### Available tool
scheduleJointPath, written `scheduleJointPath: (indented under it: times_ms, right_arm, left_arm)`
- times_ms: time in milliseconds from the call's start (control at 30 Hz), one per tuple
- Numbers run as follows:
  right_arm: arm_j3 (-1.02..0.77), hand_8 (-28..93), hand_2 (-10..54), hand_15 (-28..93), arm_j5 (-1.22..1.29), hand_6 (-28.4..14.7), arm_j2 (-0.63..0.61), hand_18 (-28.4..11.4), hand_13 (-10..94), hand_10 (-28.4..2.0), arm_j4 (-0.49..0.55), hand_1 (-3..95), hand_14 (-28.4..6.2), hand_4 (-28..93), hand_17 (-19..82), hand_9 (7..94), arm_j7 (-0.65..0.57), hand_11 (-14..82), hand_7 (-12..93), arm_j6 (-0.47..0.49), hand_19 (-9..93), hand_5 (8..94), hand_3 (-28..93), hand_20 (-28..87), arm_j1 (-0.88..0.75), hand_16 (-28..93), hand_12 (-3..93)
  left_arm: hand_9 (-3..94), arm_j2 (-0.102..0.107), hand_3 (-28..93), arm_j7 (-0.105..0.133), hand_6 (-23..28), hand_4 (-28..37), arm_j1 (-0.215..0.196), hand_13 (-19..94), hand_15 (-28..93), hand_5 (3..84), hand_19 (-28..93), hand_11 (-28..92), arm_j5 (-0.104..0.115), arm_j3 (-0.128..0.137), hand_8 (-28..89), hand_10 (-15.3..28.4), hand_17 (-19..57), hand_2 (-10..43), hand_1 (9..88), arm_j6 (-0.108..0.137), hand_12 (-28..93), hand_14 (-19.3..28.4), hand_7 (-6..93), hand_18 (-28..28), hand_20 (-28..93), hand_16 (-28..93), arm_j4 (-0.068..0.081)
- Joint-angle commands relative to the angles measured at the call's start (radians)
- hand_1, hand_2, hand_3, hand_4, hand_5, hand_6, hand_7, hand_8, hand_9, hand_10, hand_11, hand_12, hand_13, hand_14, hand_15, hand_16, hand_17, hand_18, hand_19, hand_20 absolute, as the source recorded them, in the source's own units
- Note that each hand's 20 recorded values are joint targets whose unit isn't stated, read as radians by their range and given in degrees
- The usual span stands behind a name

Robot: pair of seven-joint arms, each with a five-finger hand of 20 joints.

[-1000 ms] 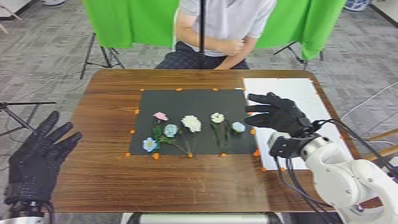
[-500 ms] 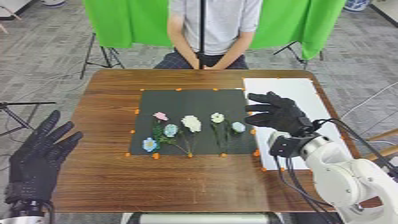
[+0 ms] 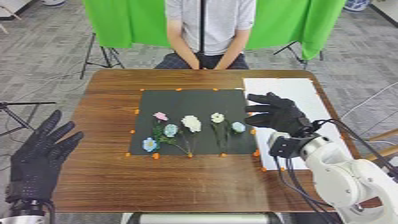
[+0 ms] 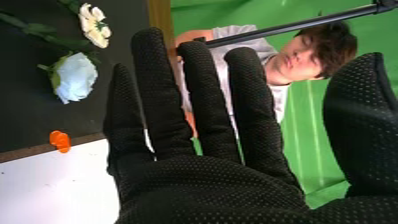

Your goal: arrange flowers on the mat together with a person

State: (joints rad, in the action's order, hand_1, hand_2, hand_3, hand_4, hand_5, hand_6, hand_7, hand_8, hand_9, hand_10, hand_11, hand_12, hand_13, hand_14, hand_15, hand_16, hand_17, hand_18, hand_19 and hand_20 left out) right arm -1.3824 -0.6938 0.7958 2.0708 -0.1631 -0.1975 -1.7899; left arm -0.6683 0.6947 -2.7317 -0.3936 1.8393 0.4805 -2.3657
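The robot's right hand is wide, with straight fingers, over the white sheet by the right edge of the black mat. The left hand is wide too, by the tabletop's left edge. On the mat, the blue flower is by the near left corner. The pink flower is near the left edge, the big white flower is around the middle, and the pale flower is near the right edge.
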Motion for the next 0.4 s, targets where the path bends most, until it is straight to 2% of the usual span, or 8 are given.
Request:
scheduleJointPath:
  times_ms: [33,67,100,133,267,400]
  right_arm:
    - [0.0,-13,1.3,41,-0.006,1.8,0.006,-27.0,48,-16.6,0.001,25.7,-20.4,-26,11,56.5,-0.004,13.5,14,-0.002,52,55.2,74,13,-0.006,12,13.5]
    - [-0.002,-13,1.3,41,-0.005,1.8,0.007,-27.0,48,-16.5,0.002,25.7,-20.4,-26,11,56.5,-0.005,13.5,14,-0.002,52,55.3,73,13,-0.009,12,13.5]
    - [-0.001,-13,1.3,41,-0.004,1.8,0.006,-27.0,48,-16.5,0.002,25.7,-20.4,-26,11,56.5,-0.004,13.5,14,-0.002,52,55.3,73,13,-0.007,12,13.5]
    - [0.0,-13,1.3,41,-0.005,1.8,0.007,-27.0,48,-16.5,0.002,25.7,-20.5,-26,11,56.5,-0.005,13.5,14,-0.005,52,55.3,73,13,-0.007,12,13.6]
    - [0.004,-13,1.3,41,-0.004,1.8,0.006,-27.0,48,-16.5,0.002,25.7,-20.4,-26,11,56.6,-0.003,13.6,14,-0.006,52,55.4,73,13,-0.004,12,13.6]
    - [0.011,-13,1.3,41,-0.003,1.8,0.005,-27.0,48,-16.5,-0.001,25.8,-20.4,-26,11,56.6,-0.001,13.6,14,-0.005,52,55.6,73,13,0.006,12,13.5]
  left_arm:
    - [28.2,-0.026,74,-0.034,4.0,-28.3,-0.001,19,42,29.6,36,16,-0.018,0.003,-8,14.0,-10.0,7.4,18.2,-0.004,13,20.9,9.9,18.8,16,-3,-0.004]
    - [28.2,-0.033,74,-0.044,4.0,-28.3,0.001,19,42,29.6,36,16,-0.023,0.006,-8,14.0,-10.0,7.4,18.2,-0.01,13,21.0,9.9,18.8,16,-3,-0.005]
    - [28.2,-0.027,74,-0.037,4.0,-28.3,-0.002,19,42,29.6,36,16,-0.018,0.007,-8,14.0,-10.0,7.4,18.2,-0.01,13,21.0,9.9,18.8,16,-3,-0.005]
    - [28.2,-0.029,74,-0.043,4.0,-28.3,-0.003,19,42,29.6,36,16,-0.023,0.01,-8,13.9,-10.0,7.4,18.2,-0.009,13,20.9,9.9,18.8,16,-3,-0.007]
    - [28.2,-0.049,74,-0.066,4.0,-28.3,0.007,19,42,29.6,36,16,-0.042,0.013,-8,14.0,-10.0,7.4,18.2,-0.015,13,21.0,9.9,18.9,16,-3,-0.007]
    - [28.2,-0.049,74,-0.065,4.0,-28.3,0.01,19,42,29.6,36,16,-0.042,0.009,-8,14.0,-10.0,7.4,18.3,-0.014,13,21.0,10.0,18.9,16,-3,-0.006]
